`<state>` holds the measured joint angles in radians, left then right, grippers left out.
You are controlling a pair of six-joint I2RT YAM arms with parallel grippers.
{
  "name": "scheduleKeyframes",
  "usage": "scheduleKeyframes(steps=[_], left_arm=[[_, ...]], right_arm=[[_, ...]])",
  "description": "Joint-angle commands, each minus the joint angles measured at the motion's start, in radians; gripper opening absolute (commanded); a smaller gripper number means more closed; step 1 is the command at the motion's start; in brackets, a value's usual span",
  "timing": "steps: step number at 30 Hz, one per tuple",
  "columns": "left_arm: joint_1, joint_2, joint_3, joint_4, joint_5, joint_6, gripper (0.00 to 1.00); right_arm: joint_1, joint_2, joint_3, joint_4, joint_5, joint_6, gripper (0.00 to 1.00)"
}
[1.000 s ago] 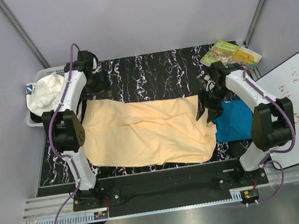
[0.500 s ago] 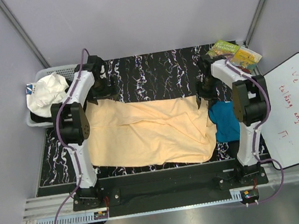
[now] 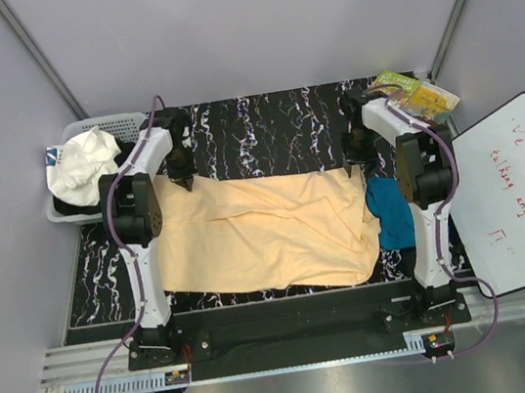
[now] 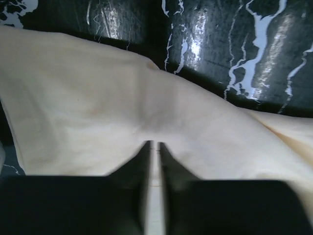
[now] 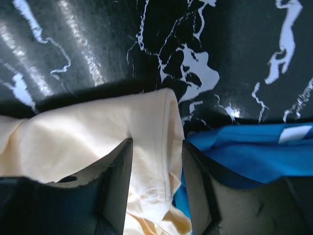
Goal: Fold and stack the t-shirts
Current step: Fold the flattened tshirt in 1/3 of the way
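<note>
The peach-yellow t-shirt [image 3: 268,230] lies spread and wrinkled across the black marbled table [image 3: 262,127]. My left gripper [image 3: 184,179] is down on its far left corner. In the left wrist view the jaws [image 4: 154,145] are pinched on a thin fold of the pale cloth [image 4: 98,112]. My right gripper [image 3: 352,165] is at the shirt's far right corner. Its jaws [image 5: 156,144] stand open and straddle the hemmed edge of the peach cloth [image 5: 98,132]. The teal-blue t-shirt [image 3: 393,211] lies bunched by the right arm, and it [image 5: 254,152] shows beside the right finger.
A white basket [image 3: 65,211] holding crumpled white material [image 3: 84,159] stands at the far left. Snack packets [image 3: 405,94] lie at the far right corner. A whiteboard [image 3: 518,188] with red writing leans off the table's right side.
Both arms have swung to the shirt's far edge. The left gripper came down on the far left corner and closed from wide open. The right gripper moved to the far right corner.
</note>
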<state>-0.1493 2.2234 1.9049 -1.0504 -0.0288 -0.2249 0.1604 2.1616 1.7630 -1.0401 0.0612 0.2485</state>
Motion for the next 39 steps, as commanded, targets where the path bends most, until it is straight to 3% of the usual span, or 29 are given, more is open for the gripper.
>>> scheduleKeyframes(steps=[1, 4, 5, 7, 8, 9, 18, 23, 28, 31, 34, 39], left_arm=[[0.002, 0.038, 0.043, -0.016, -0.008, 0.002, 0.0], [0.001, 0.061, 0.074, -0.036, -0.022, -0.002, 0.0], [0.002, 0.077, 0.083, -0.042, -0.023, -0.007, 0.0], [0.002, 0.099, 0.118, -0.074, -0.034, -0.014, 0.0], [0.002, 0.129, 0.135, -0.089, -0.039, -0.024, 0.0], [0.002, 0.145, 0.155, -0.103, -0.048, -0.031, 0.0], [0.005, 0.306, 0.384, -0.163, -0.086, -0.119, 0.0], [0.027, 0.409, 0.548, -0.155, -0.091, -0.155, 0.0], [0.066, 0.435, 0.611, -0.034, -0.017, -0.212, 0.0], [0.079, 0.429, 0.626, 0.036, 0.023, -0.222, 0.0], [0.067, 0.328, 0.597, 0.101, 0.093, -0.185, 0.0], [0.042, 0.104, 0.392, 0.23, 0.141, -0.16, 0.0]], right_arm=[[0.005, 0.069, 0.044, 0.014, 0.0, -0.014, 0.48], [0.005, 0.11, 0.071, 0.012, -0.024, -0.018, 0.4], [0.005, 0.128, 0.081, 0.014, -0.037, -0.02, 0.27], [0.005, 0.145, 0.114, 0.012, -0.05, -0.02, 0.15], [0.005, 0.164, 0.128, 0.012, -0.058, -0.021, 0.03], [0.005, 0.173, 0.145, 0.012, -0.06, -0.017, 0.0], [-0.002, 0.34, 0.43, 0.008, -0.034, 0.021, 0.0], [-0.025, 0.46, 0.668, 0.006, -0.018, 0.052, 0.0], [-0.054, 0.582, 0.909, 0.008, 0.006, 0.106, 0.0], [-0.071, 0.604, 0.935, 0.031, 0.025, 0.118, 0.0], [-0.082, 0.589, 0.891, 0.083, -0.003, 0.103, 0.0], [-0.081, 0.5, 0.738, 0.094, -0.047, 0.069, 0.21]])
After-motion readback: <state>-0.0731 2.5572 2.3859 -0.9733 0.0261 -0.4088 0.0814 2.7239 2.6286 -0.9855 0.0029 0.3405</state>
